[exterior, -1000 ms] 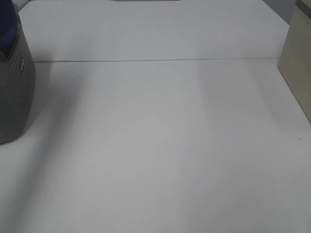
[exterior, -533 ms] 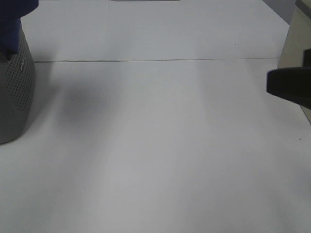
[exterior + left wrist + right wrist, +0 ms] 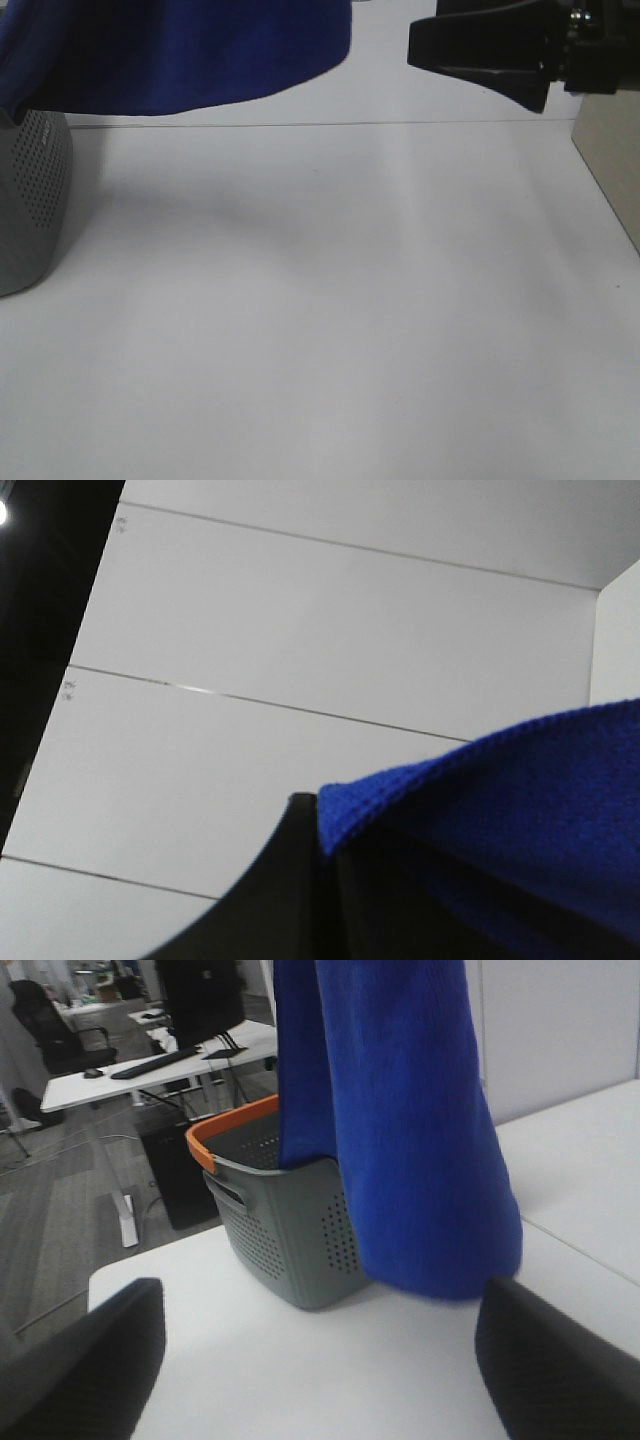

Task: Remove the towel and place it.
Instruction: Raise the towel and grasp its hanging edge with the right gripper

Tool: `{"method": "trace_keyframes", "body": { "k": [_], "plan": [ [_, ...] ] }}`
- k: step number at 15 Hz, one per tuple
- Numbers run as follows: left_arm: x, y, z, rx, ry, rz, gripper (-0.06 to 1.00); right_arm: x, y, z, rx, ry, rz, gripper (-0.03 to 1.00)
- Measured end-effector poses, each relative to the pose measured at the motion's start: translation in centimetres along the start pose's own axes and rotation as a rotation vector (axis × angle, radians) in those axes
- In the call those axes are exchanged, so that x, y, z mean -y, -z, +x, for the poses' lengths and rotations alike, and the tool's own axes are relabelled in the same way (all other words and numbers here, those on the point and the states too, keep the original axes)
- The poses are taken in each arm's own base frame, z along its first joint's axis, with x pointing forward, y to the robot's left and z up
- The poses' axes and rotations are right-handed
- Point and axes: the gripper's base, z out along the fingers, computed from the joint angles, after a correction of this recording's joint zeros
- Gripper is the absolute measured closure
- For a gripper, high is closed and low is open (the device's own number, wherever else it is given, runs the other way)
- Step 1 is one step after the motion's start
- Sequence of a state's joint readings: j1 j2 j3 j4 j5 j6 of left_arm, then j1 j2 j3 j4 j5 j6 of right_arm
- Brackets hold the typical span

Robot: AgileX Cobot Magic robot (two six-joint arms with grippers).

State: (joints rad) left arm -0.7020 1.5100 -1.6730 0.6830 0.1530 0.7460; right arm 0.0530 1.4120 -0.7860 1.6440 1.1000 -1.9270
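Step in hand: lift-out. The towel (image 3: 180, 55) hangs across the upper left of the exterior frame, off the table (image 3: 330, 320), above the grey basket (image 3: 35, 210) at the left edge.

Left gripper (image 3: 320, 860): jaws fully closed on a folded edge of the towel; blue pile sits right against the black finger. The arm itself is out of the exterior frame and presumably high, since the cloth hangs from above.

Right wrist view: the towel drops as one long fold. Part of it passes behind the basket's orange rim and seems to lie inside; the rest hangs in front of the basket, its lower end just above the table.

Right gripper (image 3: 320, 1380): jaws spread wide, holding nothing. In the exterior view it sits at upper right, raised and level, pointing toward the towel, well apart from it.

Next move, as I judge it: raise the cloth clear of the rim, carry it over the bare table, and have the right gripper catch a free edge so it lays flat.
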Motion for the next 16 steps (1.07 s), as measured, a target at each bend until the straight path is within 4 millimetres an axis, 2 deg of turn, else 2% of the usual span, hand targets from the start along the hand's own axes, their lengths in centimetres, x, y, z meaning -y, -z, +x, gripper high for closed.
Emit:
{"method": "trace_keyframes", "body": {
  "k": [3, 5, 9, 11, 13, 16],
  "plan": [
    [2.0, -1.2, -1.6, 0.042, -0.001, 0.049, 0.94, 3.2, -1.3, -0.7, 0.009, 0.003, -0.041, 0.15],
    [2.2, -1.2, -2.3, 0.059, 0.001, 0.056, 0.94, 4.2, -1.8, -0.9, 0.01, 0.007, -0.044, 0.15],
    [2.2, -1.2, -2.4, 0.063, 0.001, 0.056, 0.94, 3.5, -5.8, -0.5, -0.063, 0.05, -0.146, 0.15],
    [2.2, -1.2, -2.4, 0.063, 0.001, 0.056, 0.94, 3.8, -6.3, 0.2, -0.101, 0.04, -0.125, 0.19],
    [2.2, -1.2, -2.4, 0.063, 0.001, 0.056, 0.94, 4.0, -6.3, 0.5, -0.136, 0.039, -0.108, 0.34],
    [2.2, -1.2, -2.4, 0.063, 0.001, 0.056, 0.94, 4.4, -6.3, 1.0, -0.19, 0.004, -0.056, 0.72]
  ]
}}
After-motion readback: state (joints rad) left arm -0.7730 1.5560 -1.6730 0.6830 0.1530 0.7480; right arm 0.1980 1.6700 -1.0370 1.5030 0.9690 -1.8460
